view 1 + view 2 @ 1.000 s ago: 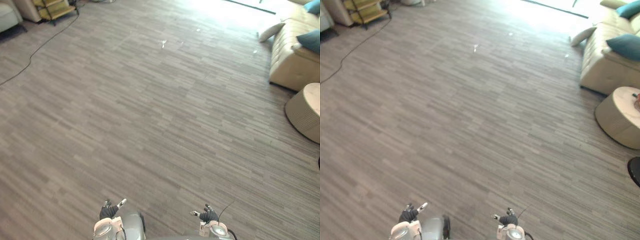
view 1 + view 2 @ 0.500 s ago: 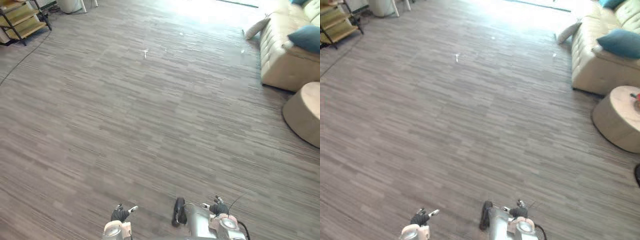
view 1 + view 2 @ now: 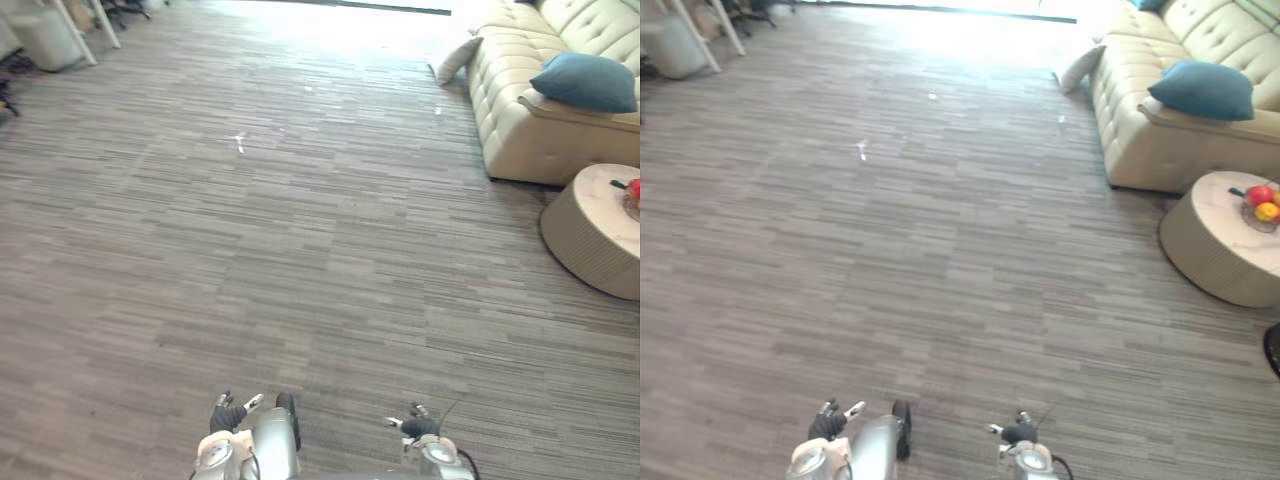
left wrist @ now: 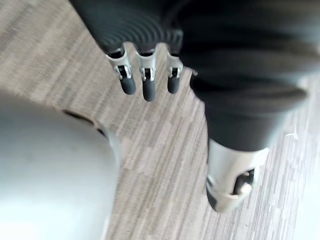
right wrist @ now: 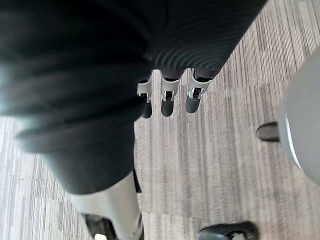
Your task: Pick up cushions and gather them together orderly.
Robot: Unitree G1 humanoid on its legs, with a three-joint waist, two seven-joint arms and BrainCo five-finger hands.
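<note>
Left hand (image 3: 228, 415) and right hand (image 3: 415, 427) hang low at 6 o'clock, fingers relaxed, both empty. Teal cushion (image 3: 585, 80) lies on the cream sofa (image 3: 520, 140) at 2 o'clock. Cream cushion (image 3: 458, 58) sits on the floor by the sofa's end, 1 o'clock. Since the earlier frames the camera has swung right; finger spread unchanged.

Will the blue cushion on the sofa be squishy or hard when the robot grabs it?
Probably squishy: the blue cushion looks plump and rounded, so it should dent when gripped. Likely light for its size, being so puffy. Lying on the sofa, it would probably flop or slide if pushed, not roll.
</note>
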